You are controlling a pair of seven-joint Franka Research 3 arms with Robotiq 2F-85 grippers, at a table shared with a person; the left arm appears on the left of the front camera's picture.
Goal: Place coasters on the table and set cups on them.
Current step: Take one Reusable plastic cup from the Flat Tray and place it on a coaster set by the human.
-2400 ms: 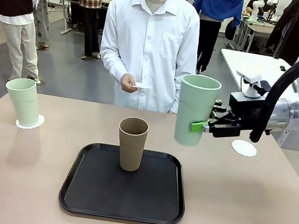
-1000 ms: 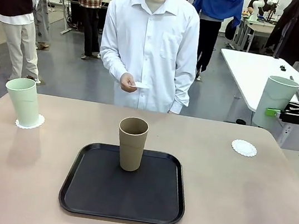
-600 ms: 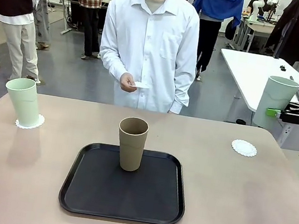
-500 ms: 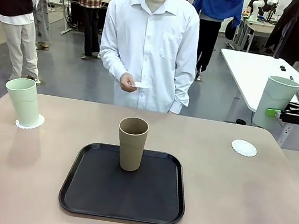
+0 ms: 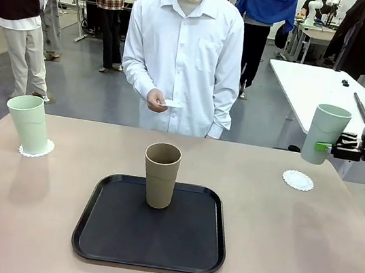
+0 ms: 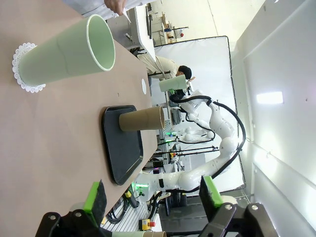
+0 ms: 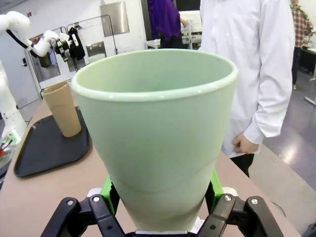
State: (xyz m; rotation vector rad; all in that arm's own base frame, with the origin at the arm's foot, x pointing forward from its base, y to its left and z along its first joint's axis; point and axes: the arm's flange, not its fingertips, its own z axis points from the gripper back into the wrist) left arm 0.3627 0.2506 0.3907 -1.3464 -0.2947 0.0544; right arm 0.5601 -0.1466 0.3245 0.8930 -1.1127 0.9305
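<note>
Found right gripper (image 5: 324, 147) clamped on lower body of pale green cup (image 5: 325, 132); cup held in the air near the far right corner of the table (image 5: 303, 250), close to upright, tilted slightly. Logged cup base just above bare coaster (image 5: 298, 180), not touching it. Checked right wrist view: green pads (image 7: 109, 190) pressed against opposite sides of the cup wall. Found left gripper (image 6: 153, 195) with jaws spread wide, nothing between them. Noted second pale green cup (image 5: 28, 124) standing on left coaster (image 5: 37, 150) at the table's left side. Noted brown cup (image 5: 161, 174) upright on black tray (image 5: 86, 232) at centre. Saw person's hand (image 5: 157, 100) holding small white flat item (image 5: 173, 103), too small to identify.
</note>
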